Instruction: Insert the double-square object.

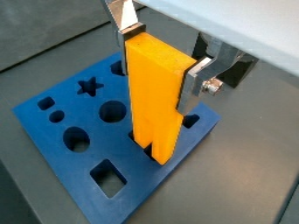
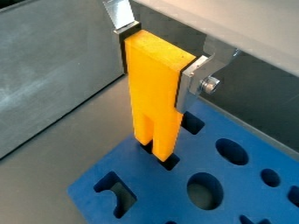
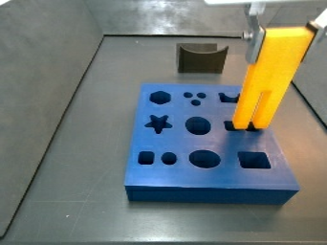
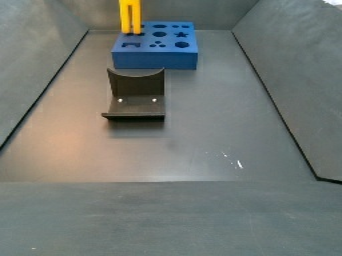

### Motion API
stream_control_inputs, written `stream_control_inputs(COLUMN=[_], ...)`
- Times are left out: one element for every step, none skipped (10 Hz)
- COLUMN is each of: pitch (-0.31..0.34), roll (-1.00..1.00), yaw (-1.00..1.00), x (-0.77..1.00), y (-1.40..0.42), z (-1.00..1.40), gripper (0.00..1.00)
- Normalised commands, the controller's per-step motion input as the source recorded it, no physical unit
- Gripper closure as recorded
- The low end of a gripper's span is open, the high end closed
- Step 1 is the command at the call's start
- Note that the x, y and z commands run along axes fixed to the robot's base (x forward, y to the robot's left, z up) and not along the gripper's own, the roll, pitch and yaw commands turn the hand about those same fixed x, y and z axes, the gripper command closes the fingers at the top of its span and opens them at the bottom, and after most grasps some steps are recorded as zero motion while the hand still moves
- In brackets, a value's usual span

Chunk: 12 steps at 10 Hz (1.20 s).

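Gripper (image 1: 163, 59) jaws clamp double-square object (image 1: 156, 96) upright at board (image 1: 70, 166) edge.

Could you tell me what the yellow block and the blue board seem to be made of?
The yellow block, held upright in the gripper, looks like smooth matte plastic with even colour. The blue board looks like plastic too, its surface faintly grainy.

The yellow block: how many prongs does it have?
2, side by side at the lower end of the double-square object, tips at the blue board; the gripper holds its top.
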Motion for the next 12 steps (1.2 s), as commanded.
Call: stream_control_inputs(pitch=[0.0,-0.011,-0.05,-0.069,-0.041,0.0,0.0,-0.02,-0.024,-0.019,-0.001,-0.003], roll=[0.07,0.03,0.01,0.0,0.0,0.05,0.1,0.15,0.21,0.21,0.21,0.2], yaw=[0.0,0.0,0.0,0.0,0.0,0.08,0.05,0.05,0.03,0.02,0.0,0.0], x=[-0.05,-0.19,-0.29,-0.17,-0.06,0.1,0.09,0.05,0.0,0.0,0.0,0.0], y=[0.0,0.0,-0.02,-0.06,0.0,0.0,0.0,0.0,0.0,0.0,0.0,-0.02], z=[-0.19,-0.15,-0.13,-0.15,-0.12,-0.29,-0.47,-0.79,-0.91,-0.9,-0.87,-0.91], gripper=[1.0,1.0,1.0,1.0,1.0,1.0,1.0,1.0,1.0,1.0,1.0,1.0])
